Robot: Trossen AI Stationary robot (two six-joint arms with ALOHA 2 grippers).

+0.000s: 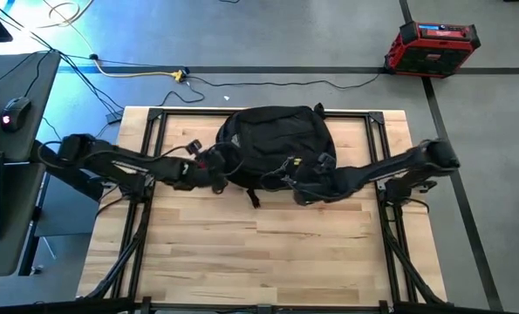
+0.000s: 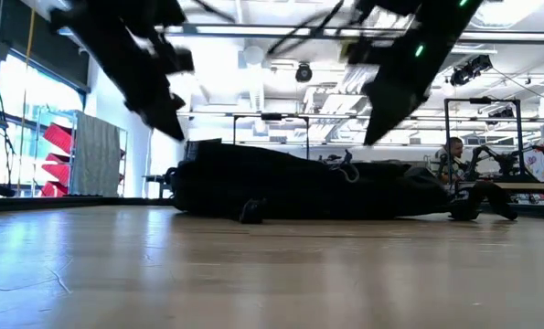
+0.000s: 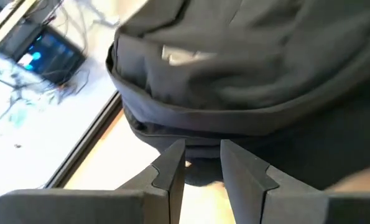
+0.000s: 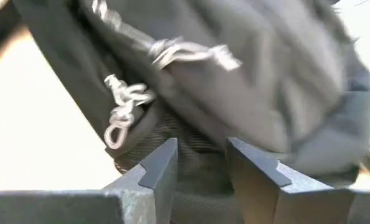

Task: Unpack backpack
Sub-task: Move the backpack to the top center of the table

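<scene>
- Nothing is out of the backpack (image 1: 272,139) yet as far as I can see; it lies flat at the far middle of the table (image 1: 259,253), still looking full and closed, and no unpacked item shows on the wood around it.
- On the left, my left gripper (image 3: 202,163) is at the bag's left edge. Its fingers stand a little apart with nothing between the tips; the black fabric is only behind them.
- In the middle, the grey zipper pulls (image 4: 125,106) hang loose on the near side of the bag, and I see no opening along the zip.
- On the right, my right gripper (image 4: 200,165) hovers above the bag's near right edge. Its fingers are narrowly apart with nothing between them; that is not a grip either.
- My judgement: I am at the very start. Securing the bag, running the zip open and lifting the contents out are all left.
</scene>
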